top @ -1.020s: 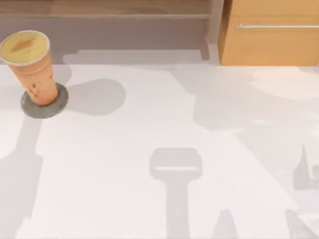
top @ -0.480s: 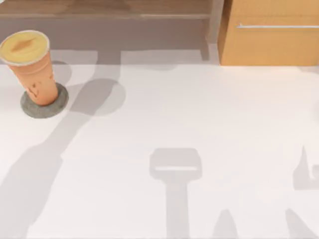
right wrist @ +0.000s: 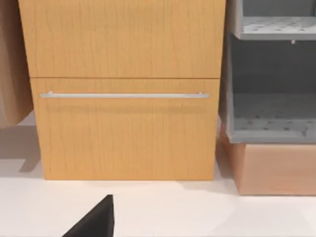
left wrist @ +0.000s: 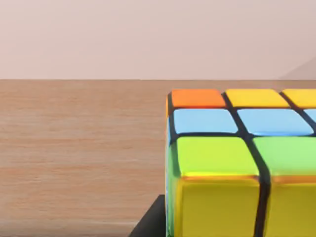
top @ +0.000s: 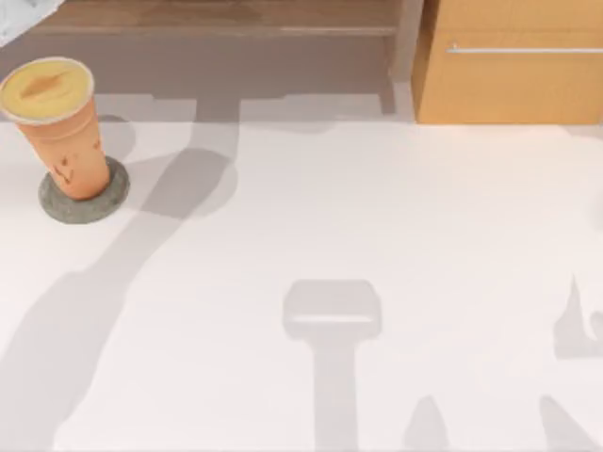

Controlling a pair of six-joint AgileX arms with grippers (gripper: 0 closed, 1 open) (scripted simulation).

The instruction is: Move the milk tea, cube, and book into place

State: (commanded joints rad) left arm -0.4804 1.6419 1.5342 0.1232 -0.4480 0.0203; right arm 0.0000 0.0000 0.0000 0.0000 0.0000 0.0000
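The milk tea (top: 58, 127), a tapered orange-tan cup with a pale-yellow lid, stands upright on a flat grey disc (top: 111, 193) at the table's far left. The cube (left wrist: 237, 163), with orange, yellow, blue and green tiles, looms very close in the left wrist view over a wooden surface (left wrist: 79, 148). A dark part of my left gripper (left wrist: 150, 222) shows right beside the cube. A pale piece of the left arm (top: 24, 14) pokes in at the top view's far-left back corner. A dark tip of my right gripper (right wrist: 94, 219) hangs before a wooden cabinet. The book is out of view.
A light wooden cabinet (top: 513, 85) with a silver drawer handle (right wrist: 123, 95) stands at the back right, beside a grey open shelf unit (right wrist: 271, 84). A wooden shelf (top: 217, 14) runs along the back. Arm shadows fall across the white table (top: 377, 207).
The broad shadows on the table's right side have gone. The left arm's long shadow has swung rightward, and a pale piece of that arm has entered at the back left. The milk tea has not moved.
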